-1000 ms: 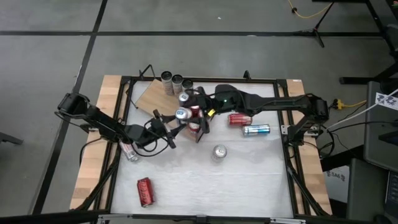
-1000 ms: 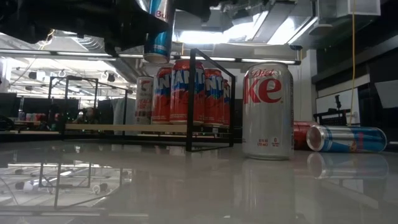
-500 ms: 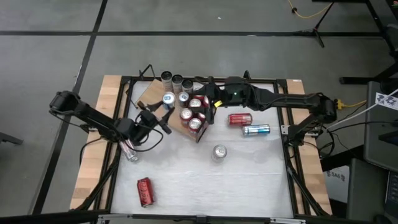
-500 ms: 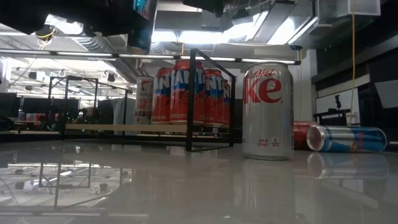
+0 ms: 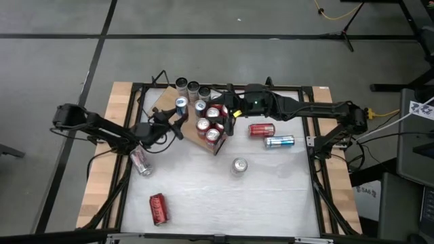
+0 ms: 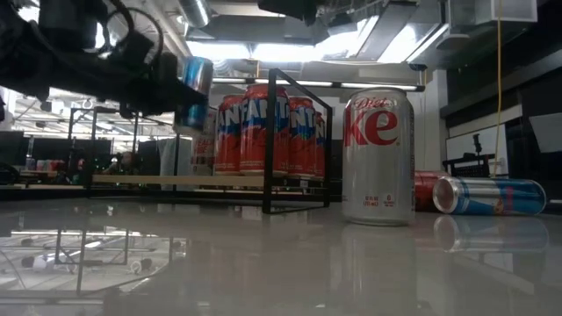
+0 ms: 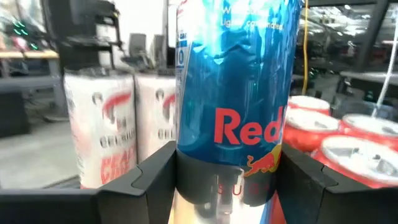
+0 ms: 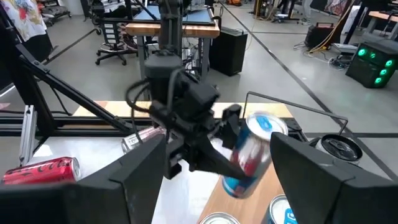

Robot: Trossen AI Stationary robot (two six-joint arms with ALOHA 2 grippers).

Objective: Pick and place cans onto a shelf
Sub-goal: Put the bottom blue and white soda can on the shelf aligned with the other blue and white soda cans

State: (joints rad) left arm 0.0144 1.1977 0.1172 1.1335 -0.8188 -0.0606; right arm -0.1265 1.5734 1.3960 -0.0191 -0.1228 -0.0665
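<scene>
Between the left gripper's [image 7: 227, 186] closed fingers [image 7: 152, 171] sits a blue-and-silver can [image 5: 181, 106], held above the shelf [image 5: 165, 104] near its far-left corner. Right gripper [image 5: 227, 112] hangs open over the shelf's red cans [image 5: 211, 123].

Yellow cable [image 5: 337, 13] on grey floor; office chair [image 8: 113, 38] in room.

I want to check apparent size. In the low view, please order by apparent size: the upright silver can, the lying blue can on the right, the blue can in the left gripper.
1. Upright silver can, though nearest the camera.
2. Lying blue can.
3. Held blue can.
</scene>
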